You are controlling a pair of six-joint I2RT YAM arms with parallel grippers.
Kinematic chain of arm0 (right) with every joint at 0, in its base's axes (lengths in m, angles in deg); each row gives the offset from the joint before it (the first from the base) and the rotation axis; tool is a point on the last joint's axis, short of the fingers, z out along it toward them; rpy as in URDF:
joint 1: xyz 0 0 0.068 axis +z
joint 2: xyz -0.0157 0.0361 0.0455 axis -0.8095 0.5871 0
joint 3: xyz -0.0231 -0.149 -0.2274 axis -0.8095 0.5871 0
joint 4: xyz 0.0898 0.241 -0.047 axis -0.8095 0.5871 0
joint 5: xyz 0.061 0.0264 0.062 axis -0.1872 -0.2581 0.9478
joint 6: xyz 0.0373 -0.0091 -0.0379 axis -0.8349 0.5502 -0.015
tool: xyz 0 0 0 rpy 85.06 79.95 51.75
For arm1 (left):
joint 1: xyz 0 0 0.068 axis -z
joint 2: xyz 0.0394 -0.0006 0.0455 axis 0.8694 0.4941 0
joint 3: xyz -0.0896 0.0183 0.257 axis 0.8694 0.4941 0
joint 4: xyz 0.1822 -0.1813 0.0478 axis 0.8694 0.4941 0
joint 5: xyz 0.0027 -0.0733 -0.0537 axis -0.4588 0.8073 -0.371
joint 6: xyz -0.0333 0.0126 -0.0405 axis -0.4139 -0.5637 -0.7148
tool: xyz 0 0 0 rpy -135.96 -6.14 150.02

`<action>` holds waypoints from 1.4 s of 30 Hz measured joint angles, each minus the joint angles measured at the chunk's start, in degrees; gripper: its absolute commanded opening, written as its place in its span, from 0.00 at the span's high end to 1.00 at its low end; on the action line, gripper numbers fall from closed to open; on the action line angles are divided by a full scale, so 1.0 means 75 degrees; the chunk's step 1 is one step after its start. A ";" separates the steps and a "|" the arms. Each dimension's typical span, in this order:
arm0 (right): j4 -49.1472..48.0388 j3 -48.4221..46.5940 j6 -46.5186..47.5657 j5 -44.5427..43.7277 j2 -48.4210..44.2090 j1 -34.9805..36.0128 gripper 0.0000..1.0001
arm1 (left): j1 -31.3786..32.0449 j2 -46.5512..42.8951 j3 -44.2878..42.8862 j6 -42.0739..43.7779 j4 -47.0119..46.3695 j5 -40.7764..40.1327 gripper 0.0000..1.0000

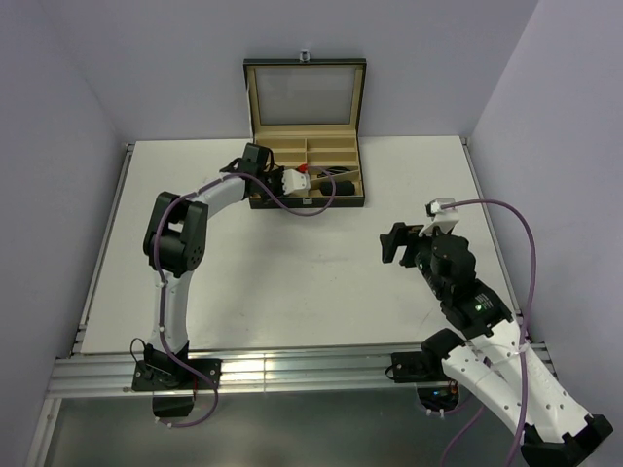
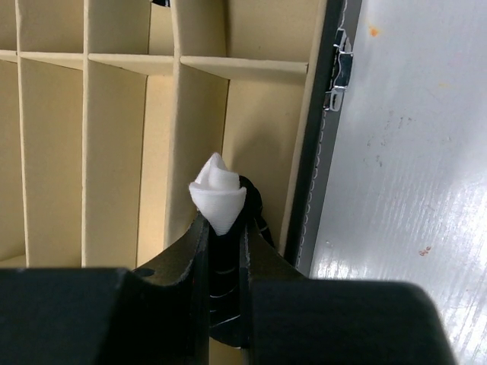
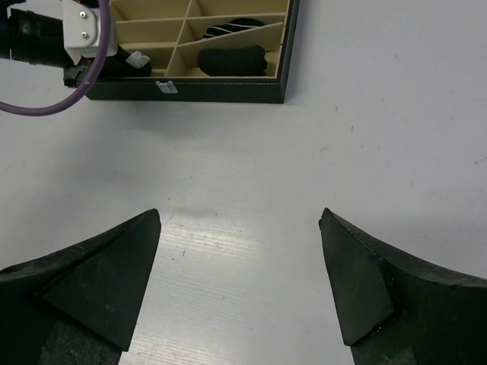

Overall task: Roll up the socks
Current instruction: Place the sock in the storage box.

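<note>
My left gripper (image 1: 313,181) reaches into the open black box (image 1: 255,117) and is shut on a black sock with thin white stripes (image 2: 225,283). The sock's white tip (image 2: 217,192) sticks out past the fingertips, over a tan compartment near the box wall (image 2: 310,163). In the right wrist view a plain black rolled sock (image 3: 232,59) and a striped one (image 3: 232,26) lie in compartments on the box's right side. My right gripper (image 3: 240,232) hovers open over bare table, nothing between its fingers, well short of the box (image 3: 228,90).
The box stands at the table's far middle with its lid (image 1: 305,92) upright against the back wall. Tan dividers (image 2: 243,67) split it into long compartments. A purple cable (image 1: 302,209) loops beside the left wrist. Walls close in the table on both sides.
</note>
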 measured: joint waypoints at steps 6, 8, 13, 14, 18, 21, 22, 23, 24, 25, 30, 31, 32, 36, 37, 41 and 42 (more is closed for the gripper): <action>0.0003 0.0012 0.0023 0.0085 0.0102 0.0000 0.08 | -0.0003 0.0000 -0.0093 0.0157 0.0137 0.0017 0.68; 0.0003 0.0012 0.0023 0.0102 0.0102 0.0000 0.08 | -0.0003 0.0000 -0.0146 0.0227 0.0204 0.0029 0.66; -0.0003 0.0012 0.0029 0.0108 0.0099 0.0000 0.08 | -0.0009 0.0000 -0.0414 0.0303 0.0641 0.0178 0.60; -0.0003 0.0012 0.0032 0.0108 0.0099 0.0000 0.08 | -0.0009 0.0000 -0.0478 0.0318 0.0764 0.0230 0.60; -0.0003 0.0012 0.0052 0.0108 0.0099 0.0000 0.08 | -0.0006 0.0000 -0.0708 0.0388 0.1180 0.0434 0.61; 0.0000 0.0012 0.0055 0.0108 0.0099 0.0000 0.08 | -0.0009 0.0000 -0.0804 0.0478 0.1384 0.0507 0.63; -0.0003 0.0012 0.0058 0.0108 0.0099 0.0000 0.08 | -0.0009 0.0000 -0.0842 0.0501 0.1454 0.0530 0.63; -0.0003 0.0012 0.0064 0.0108 0.0099 0.0000 0.08 | -0.0009 0.0000 -0.0863 0.0519 0.1504 0.0542 0.63; 0.0000 0.0012 0.0076 0.0108 0.0099 0.0000 0.08 | -0.0009 0.0000 -0.0880 0.0522 0.1547 0.0542 0.63; -0.0003 0.0012 0.0079 0.0108 0.0099 0.0000 0.08 | -0.0009 0.0006 -0.0892 0.0533 0.1571 0.0542 0.62; 0.0000 0.0012 0.0079 0.0122 0.0099 0.0000 0.09 | -0.0009 0.0291 -0.1239 0.0548 0.1719 0.0533 0.54; 0.0000 0.0012 0.0082 0.0125 0.0099 0.0000 0.09 | -0.0009 0.0358 -0.1306 0.0548 0.1714 0.0530 0.53; 0.0000 0.0012 0.0079 0.0128 0.0099 0.0000 0.09 | -0.0009 0.0431 -0.1370 0.0545 0.1696 0.0527 0.52; 0.0000 0.0012 0.0082 0.0134 0.0111 0.0000 0.09 | -0.0009 0.0542 -0.1524 0.0545 0.1705 0.0507 0.47; 0.0000 0.0012 0.0082 0.0134 0.0119 0.0000 0.09 | -0.0009 0.0551 -0.1536 0.0554 0.1711 0.0504 0.47; 0.0000 0.0012 0.0082 0.0146 0.0160 0.0000 0.09 | -0.0012 0.0583 -0.1667 0.0571 0.1856 0.0548 0.43; 0.0000 0.0012 0.0085 0.0152 0.0163 0.0000 0.09 | -0.0012 0.0583 -0.1702 0.0583 0.1961 0.0595 0.42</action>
